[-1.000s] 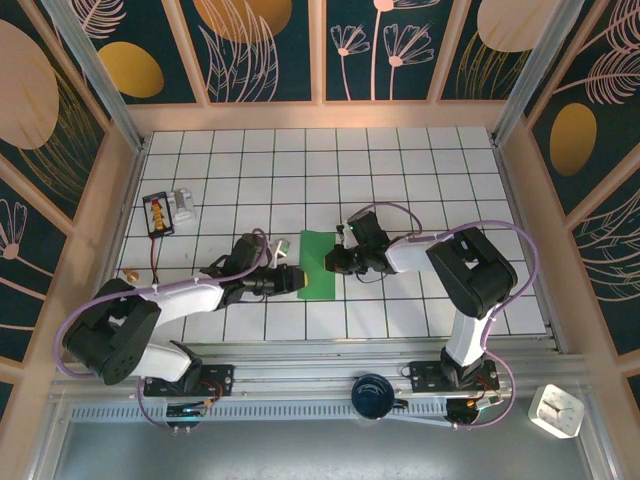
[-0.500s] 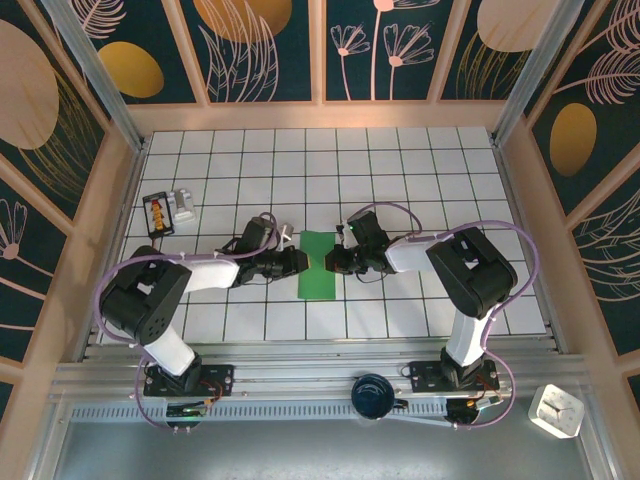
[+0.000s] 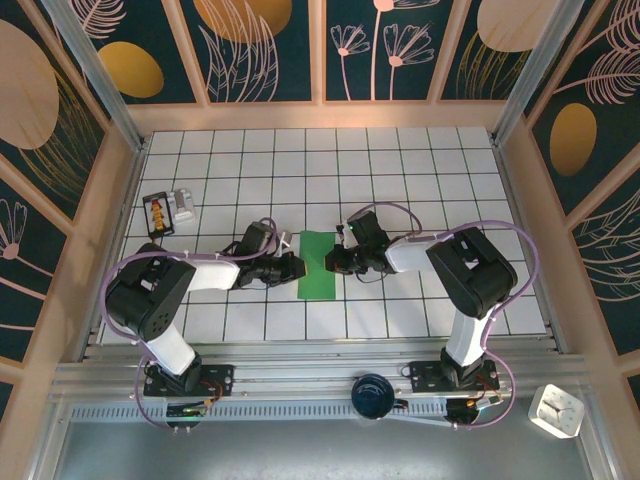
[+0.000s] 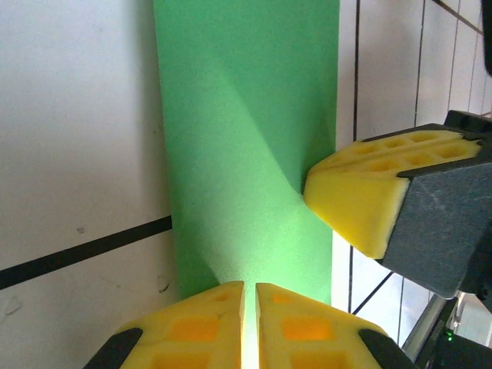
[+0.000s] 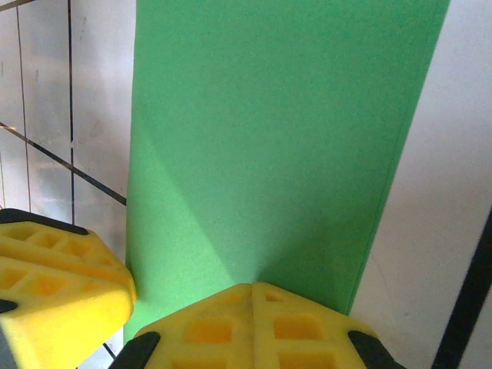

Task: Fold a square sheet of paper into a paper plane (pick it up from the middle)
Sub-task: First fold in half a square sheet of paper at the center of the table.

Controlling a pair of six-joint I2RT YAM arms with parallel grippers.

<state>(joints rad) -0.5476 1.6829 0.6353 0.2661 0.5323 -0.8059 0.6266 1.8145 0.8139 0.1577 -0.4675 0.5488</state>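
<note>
The green sheet of paper (image 3: 319,265) lies flat on the tiled table as a narrow upright rectangle, folded lengthwise. My left gripper (image 3: 294,268) is at its left edge. In the left wrist view its yellow fingertips (image 4: 250,286) stand over the near edge of the paper (image 4: 246,115), with only a thin slit between them. My right gripper (image 3: 334,262) is at the right edge. Its fingers are shut, and their tip (image 5: 252,286) rests on the paper (image 5: 269,138). The two grippers face each other across the strip. Each wrist view shows the other's yellow finger (image 4: 361,200) (image 5: 54,284).
A black and yellow device (image 3: 157,213) and a small white block (image 3: 183,205) sit at the left of the table. A dark round object (image 3: 373,393) rests on the front rail. Wooden walls (image 3: 320,115) enclose the tiled floor.
The left arm swung its elbow up and back, and its gripper moved from the paper's lower left edge to mid-height on the left edge. The right arm held still.
</note>
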